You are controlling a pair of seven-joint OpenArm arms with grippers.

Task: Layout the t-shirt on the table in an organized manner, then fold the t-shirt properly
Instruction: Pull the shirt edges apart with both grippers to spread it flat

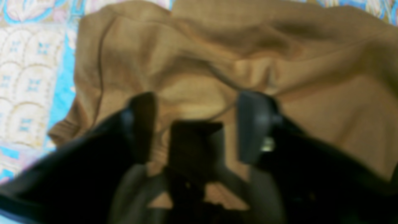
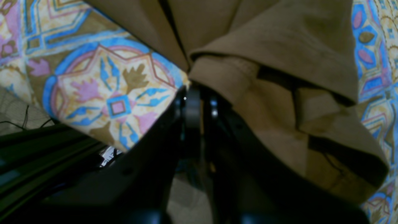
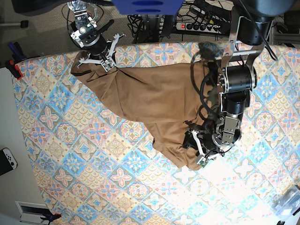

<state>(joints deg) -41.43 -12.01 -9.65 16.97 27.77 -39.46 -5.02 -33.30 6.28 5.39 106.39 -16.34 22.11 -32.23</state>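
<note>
The tan-brown t-shirt (image 3: 150, 101) lies crumpled on the table (image 3: 93, 164), stretched diagonally from the far left corner toward the middle right. My right gripper (image 3: 96, 63) is at that far left corner. In the right wrist view it (image 2: 196, 91) is shut on a hemmed edge of the t-shirt (image 2: 279, 46), lifted off the patterned cloth (image 2: 108, 93). My left gripper (image 3: 197, 147) is at the shirt's near right end. In the left wrist view its jaws (image 1: 199, 99) stand apart, straddling a raised fold of the t-shirt (image 1: 279, 62).
The table's left edge (image 3: 18, 122) borders a white surface and has a black-and-white clamp-like item at its near end. Red clamps (image 3: 14, 65) sit at the far left edge. A power strip (image 3: 201, 26) and cables lie behind the table. A clear plastic item (image 3: 288, 201) sits at the near right.
</note>
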